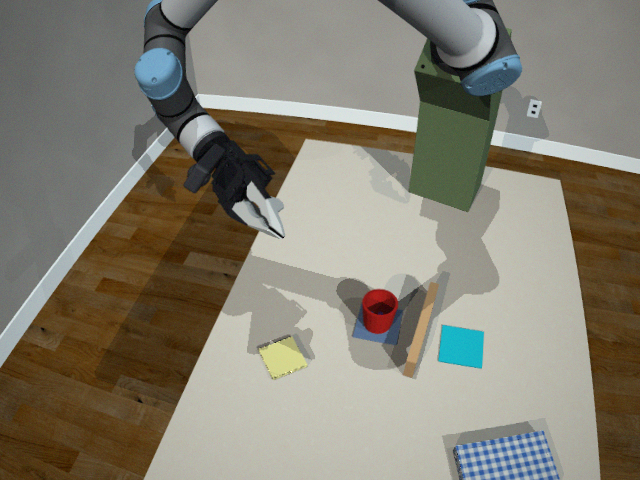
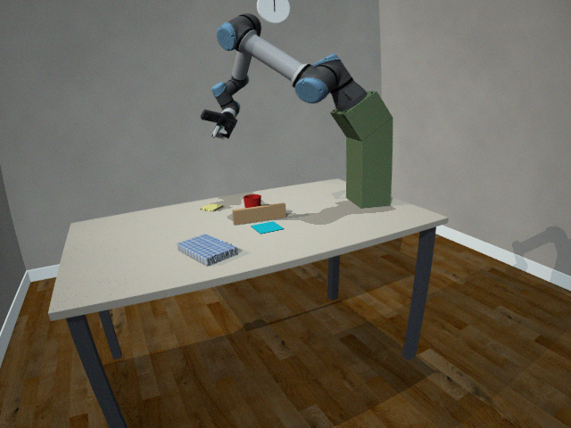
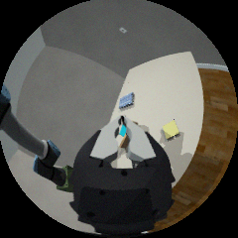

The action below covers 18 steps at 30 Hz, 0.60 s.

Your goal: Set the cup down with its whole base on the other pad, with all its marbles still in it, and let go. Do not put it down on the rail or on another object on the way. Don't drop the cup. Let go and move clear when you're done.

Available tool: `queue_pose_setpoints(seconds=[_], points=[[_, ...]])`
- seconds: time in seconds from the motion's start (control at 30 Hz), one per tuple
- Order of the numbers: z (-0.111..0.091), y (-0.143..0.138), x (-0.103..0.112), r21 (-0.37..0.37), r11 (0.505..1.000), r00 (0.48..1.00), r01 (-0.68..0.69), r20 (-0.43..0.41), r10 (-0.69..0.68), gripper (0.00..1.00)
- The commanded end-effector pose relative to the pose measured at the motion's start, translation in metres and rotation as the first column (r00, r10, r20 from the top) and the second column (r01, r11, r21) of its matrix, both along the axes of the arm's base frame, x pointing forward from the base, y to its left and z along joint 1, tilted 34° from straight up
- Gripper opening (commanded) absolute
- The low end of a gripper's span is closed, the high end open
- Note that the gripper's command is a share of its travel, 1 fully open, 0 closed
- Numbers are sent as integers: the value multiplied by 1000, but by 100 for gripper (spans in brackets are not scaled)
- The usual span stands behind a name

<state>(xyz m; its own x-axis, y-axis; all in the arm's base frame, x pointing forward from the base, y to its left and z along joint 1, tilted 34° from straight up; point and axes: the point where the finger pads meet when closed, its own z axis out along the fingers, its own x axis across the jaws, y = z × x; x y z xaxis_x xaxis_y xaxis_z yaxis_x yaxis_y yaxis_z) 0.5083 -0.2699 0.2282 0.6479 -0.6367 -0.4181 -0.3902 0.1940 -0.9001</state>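
Observation:
The red cup (image 1: 379,310) stands upright on a dark blue pad (image 1: 377,329) near the middle of the table; something dark lies inside it, but I cannot make out marbles. It also shows in the exterior view (image 2: 252,200). A wooden rail (image 1: 421,329) lies just right of it, and the cyan pad (image 1: 461,346) lies beyond the rail. My gripper (image 1: 276,228) is shut and empty, high above the table's left edge, far from the cup. In the wrist view the closed fingers hide the cup.
A yellow pad-like square (image 1: 282,356) lies left of the cup. A blue checked block (image 1: 506,457) sits at the near right corner. The green pedestal (image 1: 452,144) of the arm stands at the back of the table.

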Motion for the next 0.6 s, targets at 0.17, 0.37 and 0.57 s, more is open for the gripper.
queue_pose_setpoints(seconds=[0.17,0.37,0.57], points=[[-22,12,1,-151,988,1000,-16,-1,16,0],[-32,17,1,-214,977,1000,-24,2,25,0],[-42,22,1,-280,960,999,-33,4,36,0]])
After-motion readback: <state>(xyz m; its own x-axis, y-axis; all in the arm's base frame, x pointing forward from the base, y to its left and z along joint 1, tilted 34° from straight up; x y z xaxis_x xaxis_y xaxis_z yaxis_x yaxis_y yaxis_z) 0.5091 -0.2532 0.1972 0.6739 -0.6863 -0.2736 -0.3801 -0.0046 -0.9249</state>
